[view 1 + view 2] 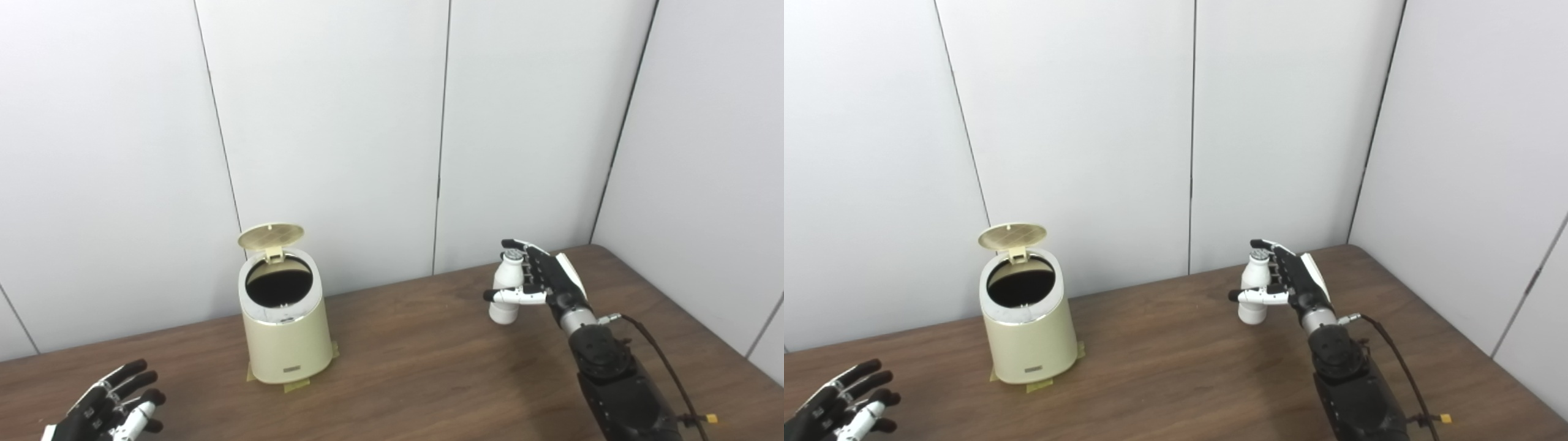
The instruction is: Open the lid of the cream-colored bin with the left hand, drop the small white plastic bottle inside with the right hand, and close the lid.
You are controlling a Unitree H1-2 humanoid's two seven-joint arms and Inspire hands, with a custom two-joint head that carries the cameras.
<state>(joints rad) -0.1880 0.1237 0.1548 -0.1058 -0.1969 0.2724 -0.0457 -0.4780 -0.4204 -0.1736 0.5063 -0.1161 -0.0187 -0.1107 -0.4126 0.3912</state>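
A cream-colored bin (285, 324) stands on the brown wooden table (416, 361), toward the left side and close to the white wall (331, 122). Its round lid (271, 236) is up, tipped back on the hinge at the far edge, so the dark inside of the bin shows. Bits of yellow tape (297, 386) stick out from under the bin's bottom. The small white plastic bottle (507, 288) is well apart from the bin, over on the right side of the table. It stands up straight, with its cap on top. The right hand (539, 278) is right at the bottle. Its thumb (514, 296) lies across the front of the bottle and its fingers (520, 248) curl past the cap on the far side, so the hand is still closing around the bottle, but it is hard to see how tight the hold is. The bottle's bottom looks like it is on the table or just barely above it. The left hand (113, 407) is low in the near left corner, far from the bin. Its fingers are spread apart and it holds nothing.
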